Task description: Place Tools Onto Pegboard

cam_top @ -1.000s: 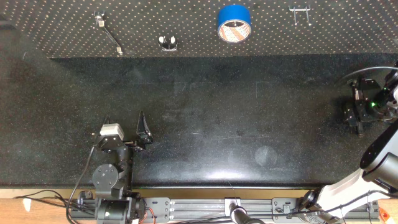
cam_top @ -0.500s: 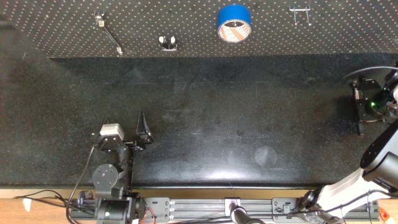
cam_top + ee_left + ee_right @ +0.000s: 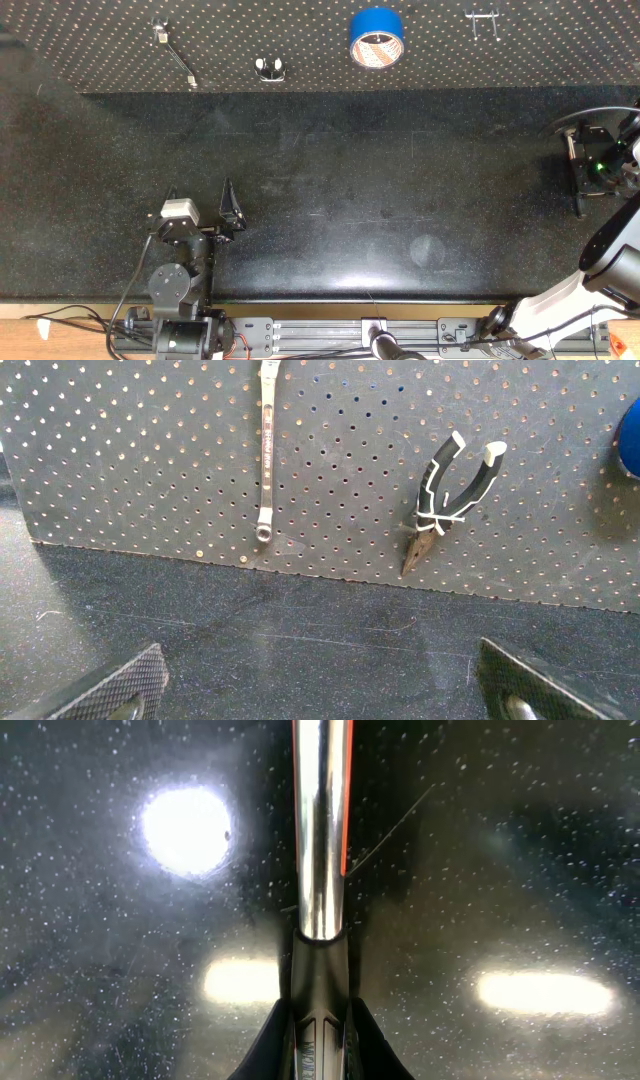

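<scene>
Three items are hung on the pegboard (image 3: pixel 100 40) at 12 o'clock: wrench (image 3: pixel 176 56), pliers (image 3: pixel 270 69), tape roll (image 3: pixel 376 38). One chrome-shafted tool (image 3: pixel 322 830), possibly a hammer, is not yet hung; it is at 3 o'clock, at the right end effector (image 3: pixel 585 168), whose grip cannot be told. Left end effector (image 3: pixel 325 685) is spread and empty above the surface (image 3: pixel 350 170).

The tool (image 3: pixel 322 820) runs off the edge, its tip unseen; the tape roll (image 3: pixel 631 440) is cropped.
</scene>
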{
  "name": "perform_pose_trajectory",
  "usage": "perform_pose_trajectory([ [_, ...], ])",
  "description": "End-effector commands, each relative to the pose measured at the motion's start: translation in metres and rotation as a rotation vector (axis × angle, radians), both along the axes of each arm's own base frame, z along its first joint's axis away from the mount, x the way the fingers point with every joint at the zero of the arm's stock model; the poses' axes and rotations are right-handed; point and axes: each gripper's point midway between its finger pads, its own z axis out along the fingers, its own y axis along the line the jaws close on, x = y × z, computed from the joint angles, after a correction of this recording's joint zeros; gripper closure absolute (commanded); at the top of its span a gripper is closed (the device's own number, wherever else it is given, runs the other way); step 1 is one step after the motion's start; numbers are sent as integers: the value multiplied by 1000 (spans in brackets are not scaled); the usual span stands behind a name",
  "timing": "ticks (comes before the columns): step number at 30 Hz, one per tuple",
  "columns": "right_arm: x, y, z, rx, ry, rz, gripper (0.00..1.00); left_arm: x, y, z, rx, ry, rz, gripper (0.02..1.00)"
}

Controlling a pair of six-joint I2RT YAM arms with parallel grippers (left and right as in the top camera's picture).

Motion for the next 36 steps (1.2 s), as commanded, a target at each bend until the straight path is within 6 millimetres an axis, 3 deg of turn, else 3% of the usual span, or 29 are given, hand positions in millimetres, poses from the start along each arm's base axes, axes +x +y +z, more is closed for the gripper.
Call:
perform_pose_trajectory([
  [1,17,2,16,14,-108,-66,925,0,-1,-1,13,0,-8,23],
  [5,39,14,64,46,-317,-128,925,0,-1,-1,12,0,-8,23],
  [11,43,47,131,109,-547,-141,925,0,-1,-1,13,0,-8,23],
  [14,46,74,174,97,-666,-132,925,0,-1,-1,13,0,-8,23],
  [20,82,144,222,151,-860,1,925,0,-1,-1,13,0,-8,23],
  [23,96,171,234,180,-916,49,925,0,-1,-1,13,0,-8,23],
  [28,105,202,227,194,-896,101,925,0,-1,-1,13,0,-8,23],
  [32,107,218,216,212,-857,123,925,0,-1,-1,13,0,-8,23],
  [36,112,221,198,225,-801,103,925,0,-1,-1,13,0,-8,20],
])
